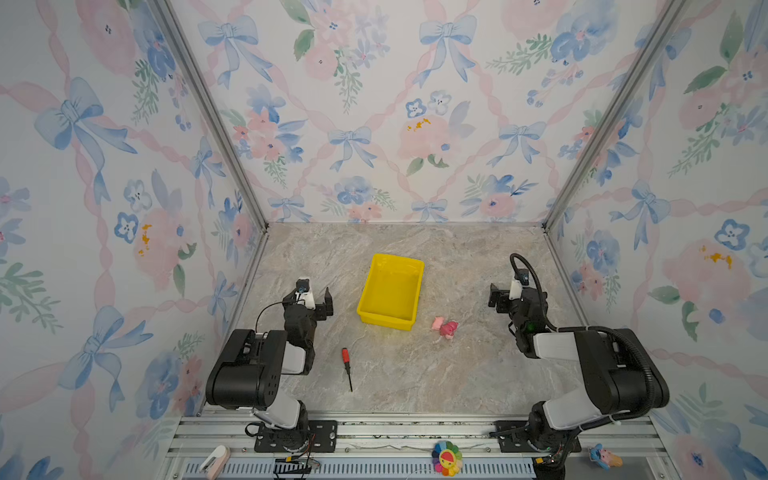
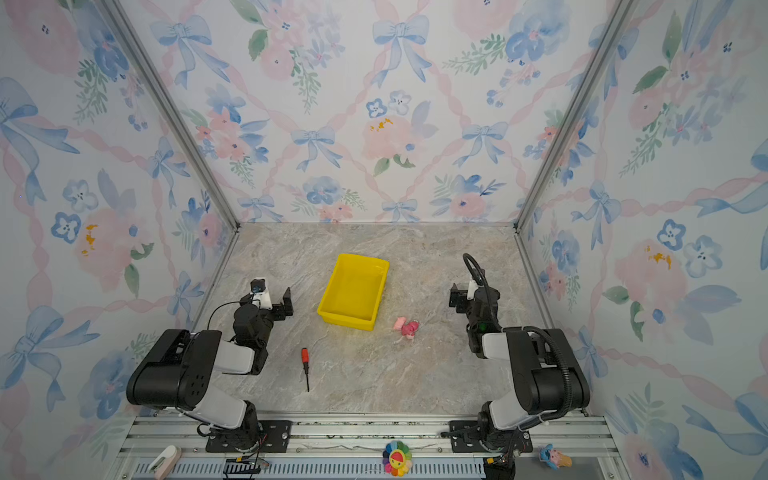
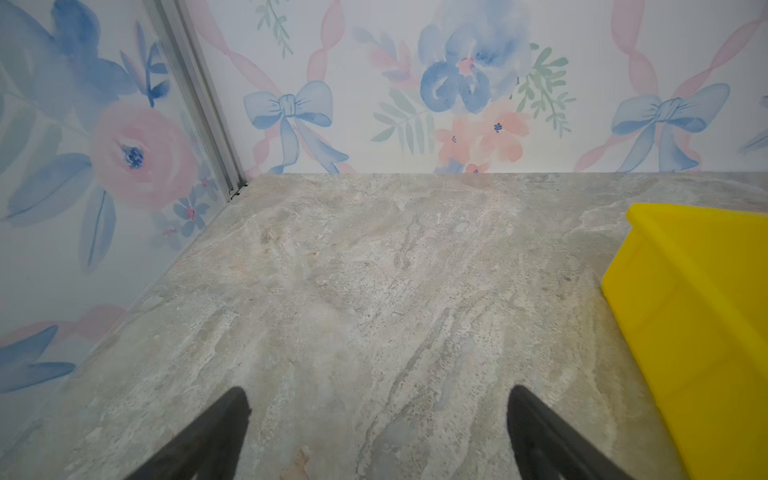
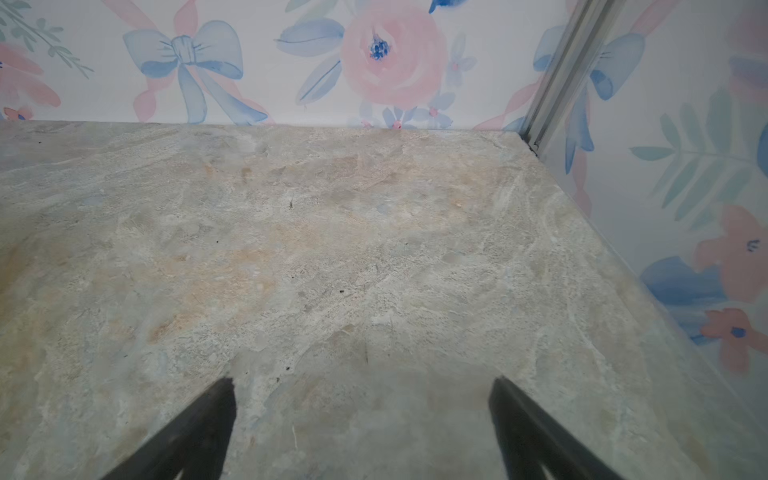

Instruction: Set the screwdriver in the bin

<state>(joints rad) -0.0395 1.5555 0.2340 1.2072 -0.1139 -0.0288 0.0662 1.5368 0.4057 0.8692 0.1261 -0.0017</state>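
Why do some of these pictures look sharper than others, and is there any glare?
In both top views the light is soft and even, the screwdriver and yellow bin look crisp, and the walls flare outward. In the left wrist view the bin is smeared; in both wrist views the dark fingers are blurred. No glare anywhere.

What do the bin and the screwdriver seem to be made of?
The bin looks like glossy yellow moulded plastic: uniform colour, soft highlights, rolled rim. The screwdriver seems to have a red-orange plastic handle with a black collar and a thin dark shaft, probably metal; it is too small to be sure.
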